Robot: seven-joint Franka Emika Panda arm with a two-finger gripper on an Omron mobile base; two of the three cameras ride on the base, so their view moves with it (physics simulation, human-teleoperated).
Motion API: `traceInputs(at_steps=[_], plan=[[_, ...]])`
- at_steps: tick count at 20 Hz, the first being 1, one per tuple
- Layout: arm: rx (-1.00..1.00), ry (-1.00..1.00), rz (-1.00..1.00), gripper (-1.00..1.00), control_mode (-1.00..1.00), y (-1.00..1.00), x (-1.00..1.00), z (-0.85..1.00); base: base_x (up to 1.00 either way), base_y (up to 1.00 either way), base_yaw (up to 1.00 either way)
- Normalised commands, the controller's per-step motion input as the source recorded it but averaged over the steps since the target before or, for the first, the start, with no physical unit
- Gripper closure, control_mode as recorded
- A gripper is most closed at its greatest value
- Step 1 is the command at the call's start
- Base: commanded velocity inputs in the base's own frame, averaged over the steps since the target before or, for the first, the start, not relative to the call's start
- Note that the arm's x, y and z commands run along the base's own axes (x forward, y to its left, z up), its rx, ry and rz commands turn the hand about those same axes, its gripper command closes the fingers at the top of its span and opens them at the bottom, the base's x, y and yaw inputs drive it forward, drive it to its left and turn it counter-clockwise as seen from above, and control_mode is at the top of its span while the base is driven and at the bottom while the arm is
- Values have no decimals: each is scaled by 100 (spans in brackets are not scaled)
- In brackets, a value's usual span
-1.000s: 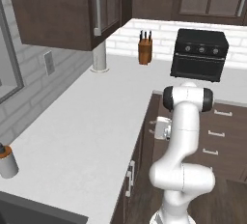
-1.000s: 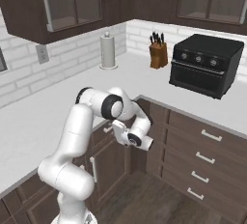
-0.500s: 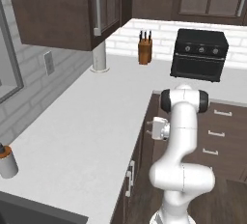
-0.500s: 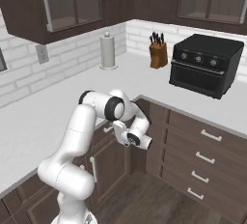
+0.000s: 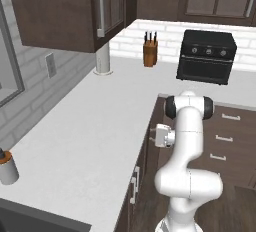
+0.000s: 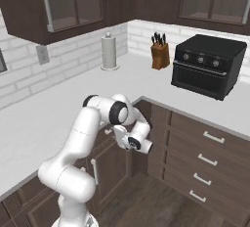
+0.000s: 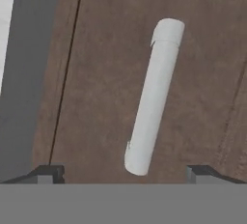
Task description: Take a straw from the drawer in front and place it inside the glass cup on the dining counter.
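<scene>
Hand view alone shows wide pincer (image 7: 123,172) facing the drawer (image 7: 144,49)'s silver handle (image 7: 153,97).

Both base views look forward and down over the white arm (image 5: 187,151), sharing the corner bench (image 5: 90,126), knife block (image 6: 158,55) and toaster oven (image 5: 207,56). The hand view sits close against a brown drawer front (image 7: 106,73), its silver handle (image 7: 153,97) running 12 to 6 o'clock.

White L-shaped countertop (image 5: 90,126) with white brick backsplash behind. Black boxy toaster oven (image 5: 207,56) with three knobs sits on it near the back corner. Brown wooden knife block (image 5: 149,52) with dark handles just left of the oven. White paper towel roll (image 6: 109,51) upright on a round base, further left by the wall. Grey wall outlet (image 5: 50,64). Dark upper cabinets with glass doors (image 6: 73,3). Small white canister with an orange-brown top (image 5: 7,166) at the near left edge.
</scene>
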Motion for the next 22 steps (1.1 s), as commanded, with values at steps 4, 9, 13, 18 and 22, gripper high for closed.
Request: traceInputs(at_steps=[4,9,13,18,22], plan=[[0,0,0,-100,-100,16,27,-5,0,0,0],[0,0,0,-100,-100,11,42,-15,0,0,0],[0,0,0,-100,-100,8,39,-22,0,0,0],[0,0,0,-100,-100,13,32,-29,0,0,0],[0,0,0,-100,-100,23,14,-23,0,0,0]])
